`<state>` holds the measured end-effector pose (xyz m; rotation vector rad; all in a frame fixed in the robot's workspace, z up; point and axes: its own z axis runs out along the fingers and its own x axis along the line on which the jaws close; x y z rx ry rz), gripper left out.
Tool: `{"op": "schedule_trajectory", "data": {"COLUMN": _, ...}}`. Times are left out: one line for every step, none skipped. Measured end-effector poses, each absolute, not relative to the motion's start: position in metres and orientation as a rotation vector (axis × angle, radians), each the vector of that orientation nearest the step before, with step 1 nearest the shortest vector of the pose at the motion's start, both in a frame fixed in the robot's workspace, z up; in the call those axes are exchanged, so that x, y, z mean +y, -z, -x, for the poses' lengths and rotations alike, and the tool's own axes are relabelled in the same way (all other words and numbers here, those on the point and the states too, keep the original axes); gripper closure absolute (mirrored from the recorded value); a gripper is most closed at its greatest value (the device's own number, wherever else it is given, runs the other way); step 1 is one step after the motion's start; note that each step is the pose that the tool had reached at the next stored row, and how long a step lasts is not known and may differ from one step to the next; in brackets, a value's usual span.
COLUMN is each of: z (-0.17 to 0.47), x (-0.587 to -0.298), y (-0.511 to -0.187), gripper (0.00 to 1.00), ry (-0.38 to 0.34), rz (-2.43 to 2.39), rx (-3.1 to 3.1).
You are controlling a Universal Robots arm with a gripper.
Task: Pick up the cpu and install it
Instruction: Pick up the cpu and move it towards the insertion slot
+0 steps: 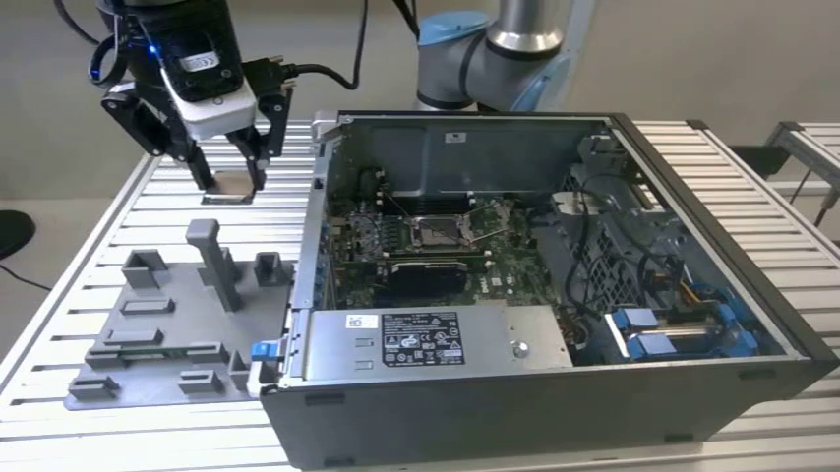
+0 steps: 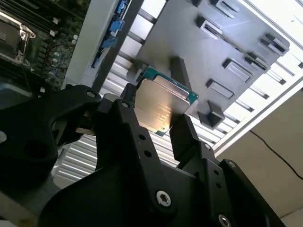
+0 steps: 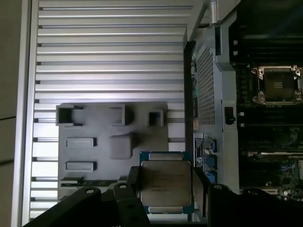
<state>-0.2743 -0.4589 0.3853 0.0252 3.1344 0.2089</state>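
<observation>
My end effector [image 1: 227, 189] sits in the upper left of the exterior view. Its two black fingers [image 3: 134, 185] are clamped on opposite edges of the cpu [image 1: 231, 183]. Both wrist views show the chip's pale silver lid facing the cameras, with a green border [image 2: 152, 74] around it. There is faint print on the lid [image 3: 165, 182], but I cannot make it out. A white label [image 1: 199, 62] is stuck on the end effector's body, with a small blue light [image 1: 152, 49] beside it.

In the exterior view the cpu hangs over the tabletop [image 1: 118, 211], further up the frame than the grey fixture [image 1: 171, 315] and left of the case [image 1: 552, 403]. The fixture is a flat plate with a tall post [image 1: 214, 261] and several low blocks and slots.

The case lies open on its side, taking up the centre and right of the frame. On its board the socket [image 1: 440, 231] shows a metal frame around a dark centre. A black and white label [image 1: 423, 339] covers the top of the power supply, and a smaller white sticker [image 1: 361, 320] sits next to it. Another white sticker [image 1: 454, 136] is on the case's inner wall. I can read none of the text on them. Blue clips [image 1: 650, 324] show at the case's lower right.

The tabletop is ribbed aluminium, pale and reflective. The arm's base [image 1: 489, 49] stands behind the case, in front of a plain beige wall. A second ribbed surface [image 1: 808, 147] sits at the far right edge. In the second wrist view a black cable [image 2: 271, 147] runs across a light floor.
</observation>
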Motion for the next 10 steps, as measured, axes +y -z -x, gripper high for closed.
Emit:
{"op": "schedule_trajectory", "data": {"z": 0.271, "x": -0.459, "y": -0.385, "gripper": 1.0, "ry": -0.209, "rz": -0.025, "rx": 3.134}}
{"op": "schedule_trajectory", "data": {"z": 0.268, "x": -0.459, "y": -0.385, "gripper": 1.0, "ry": -0.209, "rz": -0.025, "rx": 3.134}}
{"op": "schedule_trajectory", "data": {"z": 0.264, "x": -0.459, "y": -0.385, "gripper": 1.0, "ry": -0.209, "rz": -0.025, "rx": 3.135}}
{"op": "schedule_trajectory", "data": {"z": 0.261, "x": -0.459, "y": -0.385, "gripper": 1.0, "ry": -0.209, "rz": -0.025, "rx": 3.135}}
{"op": "schedule_trajectory", "data": {"z": 0.258, "x": -0.459, "y": -0.385, "gripper": 1.0, "ry": -0.209, "rz": -0.025, "rx": 3.135}}
{"op": "schedule_trajectory", "data": {"z": 0.255, "x": -0.459, "y": -0.385, "gripper": 1.0, "ry": -0.209, "rz": -0.025, "rx": 3.135}}
{"op": "schedule_trajectory", "data": {"z": 0.252, "x": -0.459, "y": -0.385, "gripper": 1.0, "ry": -0.209, "rz": -0.025, "rx": 3.135}}
{"op": "schedule_trajectory", "data": {"z": 0.249, "x": -0.459, "y": -0.385, "gripper": 1.0, "ry": -0.209, "rz": -0.025, "rx": 3.135}}
{"op": "schedule_trajectory", "data": {"z": 0.246, "x": -0.459, "y": -0.385, "gripper": 1.0, "ry": -0.209, "rz": -0.025, "rx": 3.135}}
{"op": "schedule_trajectory", "data": {"z": 0.242, "x": -0.459, "y": -0.385, "gripper": 1.0, "ry": -0.209, "rz": -0.025, "rx": 3.135}}
